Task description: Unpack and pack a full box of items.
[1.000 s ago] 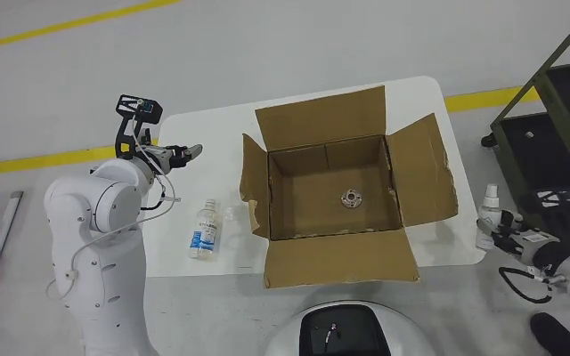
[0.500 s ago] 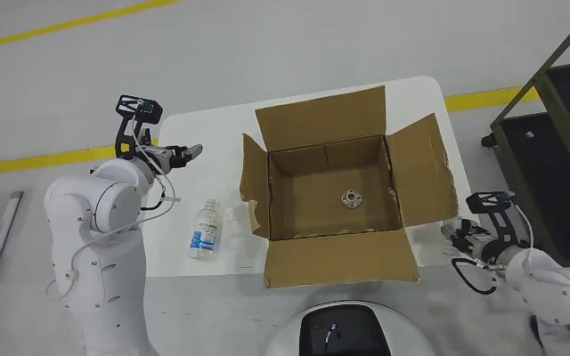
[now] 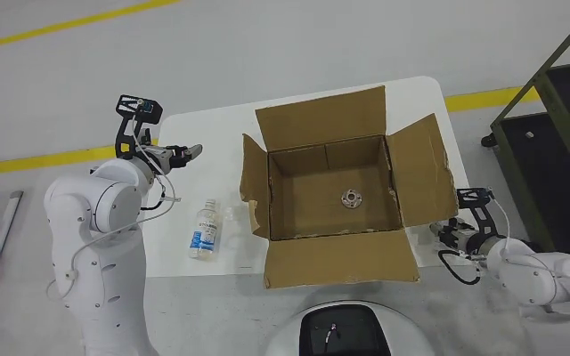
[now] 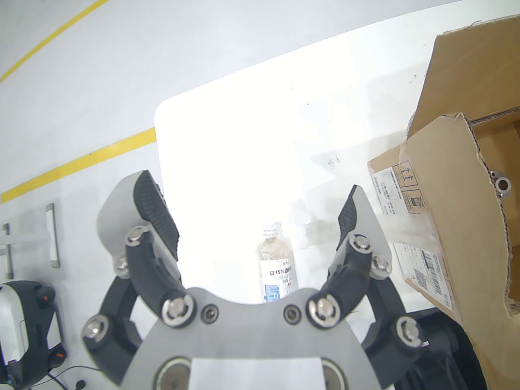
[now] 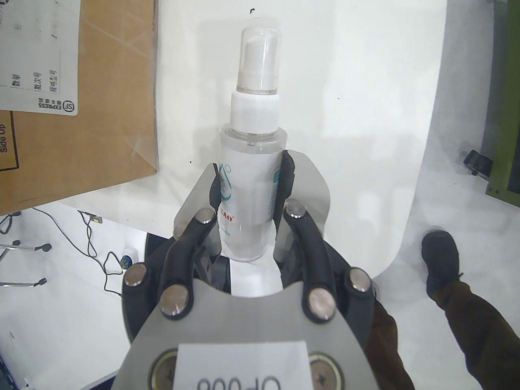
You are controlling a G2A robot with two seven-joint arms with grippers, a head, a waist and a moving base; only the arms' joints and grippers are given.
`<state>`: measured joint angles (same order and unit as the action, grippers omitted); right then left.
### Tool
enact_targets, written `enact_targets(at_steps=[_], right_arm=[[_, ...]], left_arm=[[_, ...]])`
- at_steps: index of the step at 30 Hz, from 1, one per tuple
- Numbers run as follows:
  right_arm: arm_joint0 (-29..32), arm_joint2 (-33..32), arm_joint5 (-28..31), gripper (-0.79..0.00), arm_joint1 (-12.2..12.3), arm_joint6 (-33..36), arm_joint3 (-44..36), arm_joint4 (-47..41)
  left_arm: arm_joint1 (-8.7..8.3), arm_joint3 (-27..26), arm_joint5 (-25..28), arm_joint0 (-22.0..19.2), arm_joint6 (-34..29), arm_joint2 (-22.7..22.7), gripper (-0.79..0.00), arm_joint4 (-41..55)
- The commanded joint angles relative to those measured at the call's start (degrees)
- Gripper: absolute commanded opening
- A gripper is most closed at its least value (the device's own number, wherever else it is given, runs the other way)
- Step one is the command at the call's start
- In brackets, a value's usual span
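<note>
The right claw (image 5: 250, 172) pinches the spray bottle (image 5: 256, 139) by its body over the worktop (image 5: 345, 83) beside the box (image 3: 423, 169), likely for packing; the left claw (image 4: 252, 200) hangs spread near the small bottle (image 4: 277, 261), free to take it.

White bench (image 3: 209, 142), rounded corners. Open cardboard box (image 3: 321, 120) sits toward the bench's 3 o'clock side, flaps spread. Clear bottle (image 3: 205, 230) lies flat at 8 o'clock from the box, apart.
</note>
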<state>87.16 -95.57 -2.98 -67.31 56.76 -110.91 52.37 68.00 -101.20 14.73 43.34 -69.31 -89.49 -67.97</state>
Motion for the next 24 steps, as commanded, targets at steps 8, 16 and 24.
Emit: enact_targets(at_steps=[8, 16, 24], right_arm=[[-0.55, 0.6, -0.22, -0.416, 0.2, -0.86, 0.82, -0.26], [0.09, -3.53, -1.46, -0.416, 0.5, -2.99, -2.53, -2.9], [2.33, -18.34, 0.19, -0.785, 1.1, -11.83, -11.78, -5.99]], left_arm=[[0.0, 0.0, 0.0, 0.0, 0.0, 0.0, 0.0, 0.0], [0.0, 0.0, 0.0, 0.0, 0.0, 0.0, 0.0, 0.0], [0.0, 0.0, 0.0, 0.0, 0.0, 0.0, 0.0, 0.0]])
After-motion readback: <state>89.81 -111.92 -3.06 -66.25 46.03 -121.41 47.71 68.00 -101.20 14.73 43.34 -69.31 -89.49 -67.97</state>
